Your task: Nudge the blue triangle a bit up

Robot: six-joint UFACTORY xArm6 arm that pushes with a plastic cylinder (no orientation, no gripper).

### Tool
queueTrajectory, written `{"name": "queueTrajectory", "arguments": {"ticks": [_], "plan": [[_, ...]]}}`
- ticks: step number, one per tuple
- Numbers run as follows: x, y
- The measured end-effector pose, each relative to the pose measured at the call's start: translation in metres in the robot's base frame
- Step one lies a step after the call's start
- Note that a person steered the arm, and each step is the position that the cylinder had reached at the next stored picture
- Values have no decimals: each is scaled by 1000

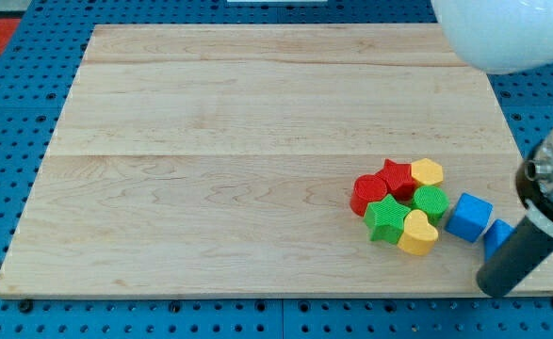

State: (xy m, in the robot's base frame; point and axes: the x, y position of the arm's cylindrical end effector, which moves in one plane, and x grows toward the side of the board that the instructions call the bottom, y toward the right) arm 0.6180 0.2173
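The blue triangle (497, 234) lies near the board's right edge at the view's lower right, and my rod partly hides it. My tip (496, 286) rests just below the triangle, close to the board's bottom edge. A blue cube (469, 217) sits just left of the triangle.
Left of the cube is a tight cluster: a red block (367, 193), red star (398, 177), yellow hexagon (428, 172), green block (431, 201), green star (386, 218) and yellow heart (418, 234). The wooden board (238, 141) lies on a blue pegboard (3, 113). A white arm part (507, 33) fills the top right.
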Motion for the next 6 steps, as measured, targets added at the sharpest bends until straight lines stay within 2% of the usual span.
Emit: {"name": "queueTrajectory", "arguments": {"ticks": [1, 2, 5, 6], "plan": [[-7, 96], [-22, 126], [-20, 24], [-25, -38]]}}
